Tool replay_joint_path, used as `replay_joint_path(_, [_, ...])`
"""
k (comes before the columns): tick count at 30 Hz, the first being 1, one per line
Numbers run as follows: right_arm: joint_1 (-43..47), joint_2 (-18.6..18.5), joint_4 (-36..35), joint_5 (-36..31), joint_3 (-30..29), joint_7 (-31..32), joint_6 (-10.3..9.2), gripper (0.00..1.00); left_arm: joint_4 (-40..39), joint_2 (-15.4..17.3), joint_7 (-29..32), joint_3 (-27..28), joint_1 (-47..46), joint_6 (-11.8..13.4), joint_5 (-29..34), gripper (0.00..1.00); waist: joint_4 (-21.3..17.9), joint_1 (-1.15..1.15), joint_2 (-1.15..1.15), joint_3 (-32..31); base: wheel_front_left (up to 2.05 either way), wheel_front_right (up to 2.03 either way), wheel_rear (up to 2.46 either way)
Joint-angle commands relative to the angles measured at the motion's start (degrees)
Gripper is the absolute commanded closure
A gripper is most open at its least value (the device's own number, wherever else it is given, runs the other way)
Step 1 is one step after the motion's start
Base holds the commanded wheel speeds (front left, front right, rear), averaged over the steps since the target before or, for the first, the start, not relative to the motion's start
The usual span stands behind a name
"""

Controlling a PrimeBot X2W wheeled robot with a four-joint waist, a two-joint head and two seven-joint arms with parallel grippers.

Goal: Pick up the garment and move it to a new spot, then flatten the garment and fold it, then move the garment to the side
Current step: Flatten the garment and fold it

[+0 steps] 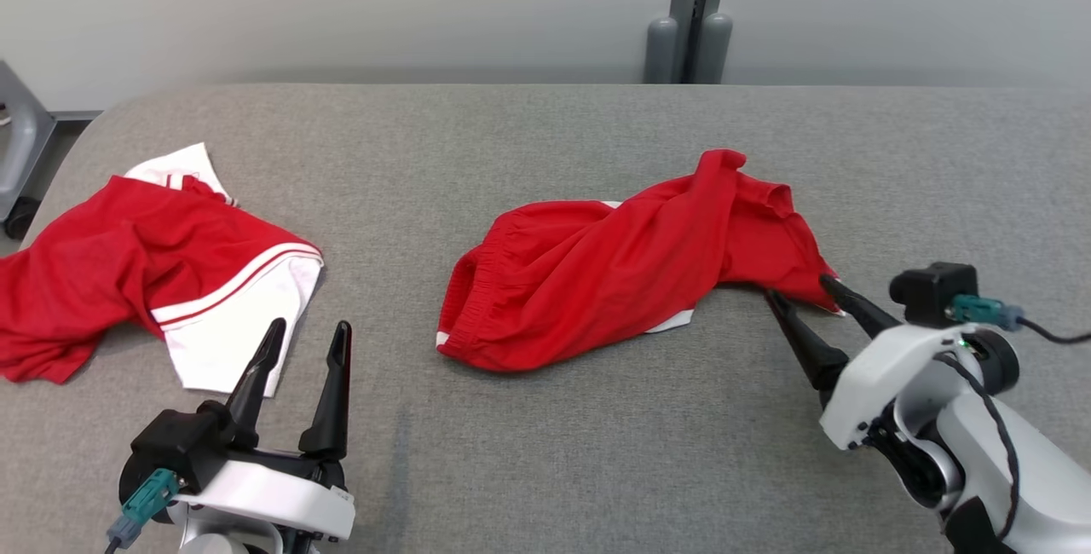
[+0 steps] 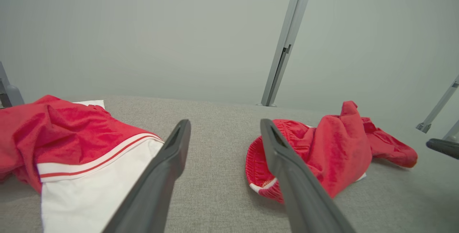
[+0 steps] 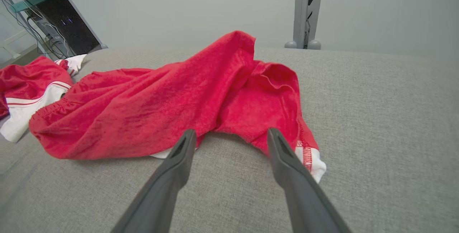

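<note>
Head view: a pair of red shorts (image 1: 614,273) lies crumpled near the middle of the frame on a grey padded table (image 1: 545,452). Its elastic waistband faces lower left, and one leg is bunched up toward the upper right. A little white trim peeks out along its lower edge.

The right gripper (image 1: 799,286) comes in from the lower right of the frame. Its two dark fingers are spread apart with nothing between them, and the tips sit at the right-hand end of the shorts. In the right wrist view the tips stand just before the near edge of the cloth, one on either side of a fold, with the white hem corner (image 3: 312,157) beside the right-hand finger. Whether they touch the cloth cannot be told.

The left gripper (image 1: 308,328) sits at the lower left of the frame, its fingers also spread and empty. It points up the frame, just beside the white part of a red and white shirt (image 1: 128,264), which lies rumpled at the left edge, well apart from the shorts.

A grey post (image 1: 695,8) stands against the pale wall at the top of the frame.
</note>
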Motion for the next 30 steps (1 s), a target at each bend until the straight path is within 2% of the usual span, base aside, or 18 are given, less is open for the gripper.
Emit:
replay_joint_path(1, [-0.77,0.2,0.02,-0.2,0.05,0.65,0.01,0.0,-0.09,0.31,-0.28,0.08,-0.02,-0.1,0.13,0.0,0.37,0.0,0.0,0.22,0.0,0.0,0.0])
replay_joint_path(9, [-7.4,2.0,5.56,1.68,0.73,10.31,0.01,0.0,0.56,-0.36,-0.28,-0.67,-1.75,-0.1,-1.24,0.0,4.86,0.0,0.0,2.67,0.0,0.0,0.0])
replay_joint_path(18, [-14.17,2.96,14.37,2.52,-1.0,17.77,0.01,0.0,1.34,-0.94,-0.28,-0.86,-2.93,-0.11,-2.23,0.0,8.78,0.0,0.0,4.29,0.0,0.0,0.0])
replay_joint_path(19, [-14.63,3.22,14.91,2.59,-0.91,18.09,0.0,0.21,1.42,-0.93,-0.28,-0.76,-3.04,-0.11,-2.33,0.0,9.05,0.0,0.0,4.38,0.0,0.0,0.0])
replay_joint_path(20, [-15.08,3.53,15.43,2.75,-0.9,18.09,0.01,0.59,1.49,-0.94,-0.28,-0.63,-3.07,-0.11,-2.41,0.0,9.26,0.0,0.0,4.43,0.0,0.0,0.0])
replay_joint_path(21, [-15.37,3.71,15.79,2.85,-0.89,17.91,0.01,0.89,1.57,-0.95,-0.28,-0.53,-3.06,-0.11,-2.46,0.0,9.41,0.0,0.0,4.46,0.0,0.0,0.0])
replay_joint_path(22, [-15.45,3.86,16.12,2.99,-0.71,17.89,0.01,1.0,1.66,-0.97,-0.28,-0.5,-3.06,-0.11,-2.51,0.0,9.53,0.0,0.0,4.44,0.0,0.0,0.0])
replay_joint_path(30, [-13.73,2.89,13.87,3.81,1.24,15.66,0.01,1.0,2.04,-0.88,-0.28,0.4,-1.76,-0.11,-1.56,0.0,8.04,0.0,0.0,2.4,0.0,0.0,0.0])
